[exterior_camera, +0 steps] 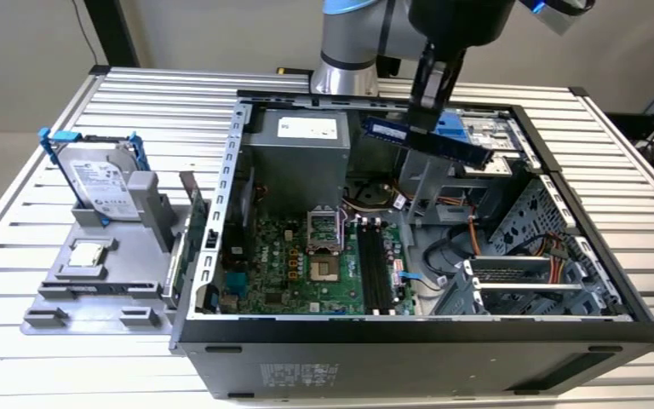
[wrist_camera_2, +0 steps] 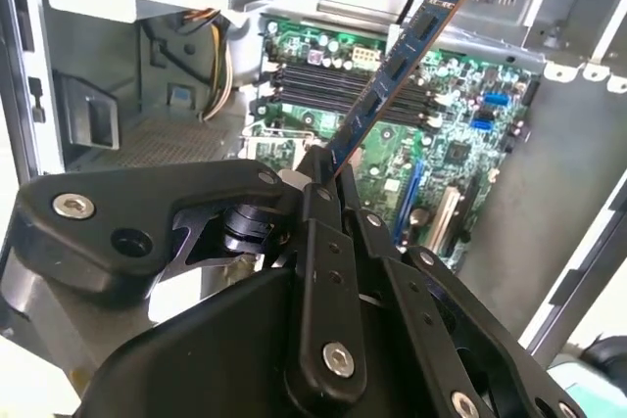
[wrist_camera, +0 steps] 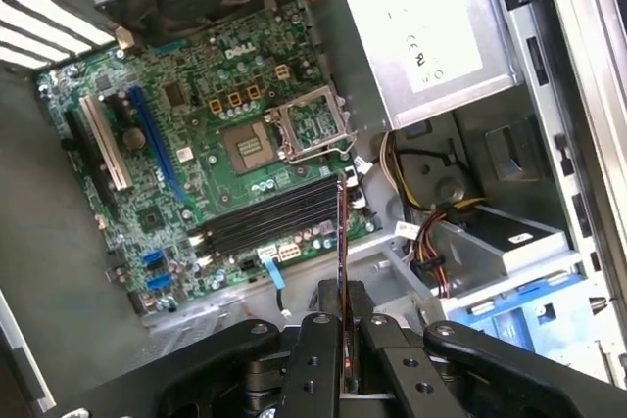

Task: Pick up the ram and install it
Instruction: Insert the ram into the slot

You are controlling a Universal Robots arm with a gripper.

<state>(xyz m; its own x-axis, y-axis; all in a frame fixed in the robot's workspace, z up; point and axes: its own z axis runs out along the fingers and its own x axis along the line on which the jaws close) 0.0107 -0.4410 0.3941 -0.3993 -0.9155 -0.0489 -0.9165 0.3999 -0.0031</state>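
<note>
A: Tool (exterior_camera: pixel 422 119) closed tight, pinching long, thin dark ram stick (exterior_camera: pixel 432 141), held tilted above open black metal computer case (exterior_camera: pixel 418 341).
B: Risk: the tilt misaligns it with the black motherboard slots (exterior_camera: pixel 375 268); stick jams.

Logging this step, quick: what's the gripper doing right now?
The gripper is closed on the ram, above the open computer case.

Ribbed matt silver metal table (exterior_camera: pixel 9 221). Dull grey sheet-metal computer case (exterior_camera: pixel 418 358). Glossy green motherboard (wrist_camera: pixel 196 134) inside. Matt black gripper (wrist_camera_2: pixel 323 175) with shiny metal screws (wrist_camera_2: pixel 338 357). Smooth dark ram (wrist_camera_2: pixel 392 70). Silver hard drive (exterior_camera: pixel 106 183) in blue plastic bracket (exterior_camera: pixel 45 136).
</note>
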